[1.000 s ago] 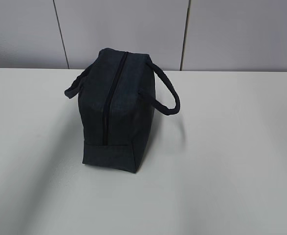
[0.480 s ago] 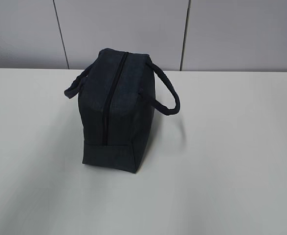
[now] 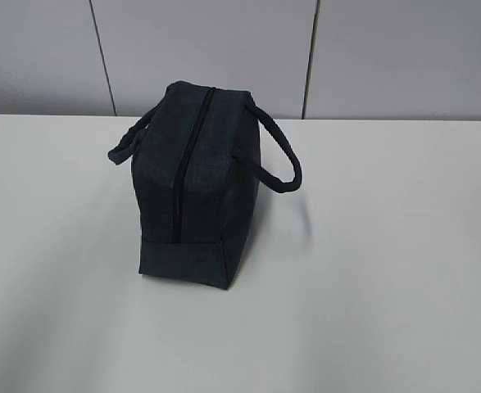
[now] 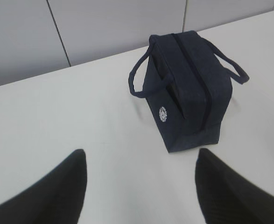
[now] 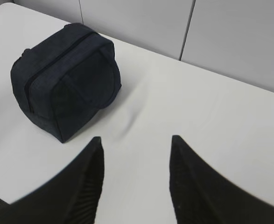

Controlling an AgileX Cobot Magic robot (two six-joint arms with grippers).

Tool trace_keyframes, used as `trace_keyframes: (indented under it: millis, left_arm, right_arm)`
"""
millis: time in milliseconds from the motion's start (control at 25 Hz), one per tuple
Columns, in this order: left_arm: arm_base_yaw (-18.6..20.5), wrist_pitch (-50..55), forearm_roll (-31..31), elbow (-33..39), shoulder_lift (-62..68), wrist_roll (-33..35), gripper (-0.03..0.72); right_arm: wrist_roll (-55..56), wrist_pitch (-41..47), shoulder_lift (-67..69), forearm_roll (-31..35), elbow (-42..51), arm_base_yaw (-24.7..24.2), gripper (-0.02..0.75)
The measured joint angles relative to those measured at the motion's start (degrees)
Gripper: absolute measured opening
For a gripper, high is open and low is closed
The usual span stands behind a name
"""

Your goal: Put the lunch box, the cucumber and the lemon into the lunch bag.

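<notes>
the bag (image 3: 195, 184) stands zipped shut on the white table (image 3: 387, 286), just toward 11 o'clock from the middle. the left gripper (image 4: 141, 186) and right gripper (image 5: 136, 179) both hang above the table, jaws apart, holding nothing.

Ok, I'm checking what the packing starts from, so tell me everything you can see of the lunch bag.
The lunch bag is a boxy, dark navy bag of what looks like woven fabric, standing upright on the white table. A dark zipper runs along its top and down the near end, and it looks closed. Two looped handles hang out to either side. The left wrist view shows a small round white logo on one long side. Nothing touches it but the table; both grippers are open and well clear.
</notes>
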Motion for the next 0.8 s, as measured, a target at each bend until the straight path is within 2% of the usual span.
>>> trace_keyframes:
  millis: [520,800]
  left_arm:
    - [0.0,1.1,3.3,24.6,-26.0,0.0,0.501]
    - [0.0,1.5,3.3,26.6,-33.2,0.0,0.501]
  right_arm:
    - [1.0,-2.7,-25.6,-0.2,29.1,0.0,0.348]
    - [3.2,-2.6,-33.4,-1.8,33.1,0.0,0.343]
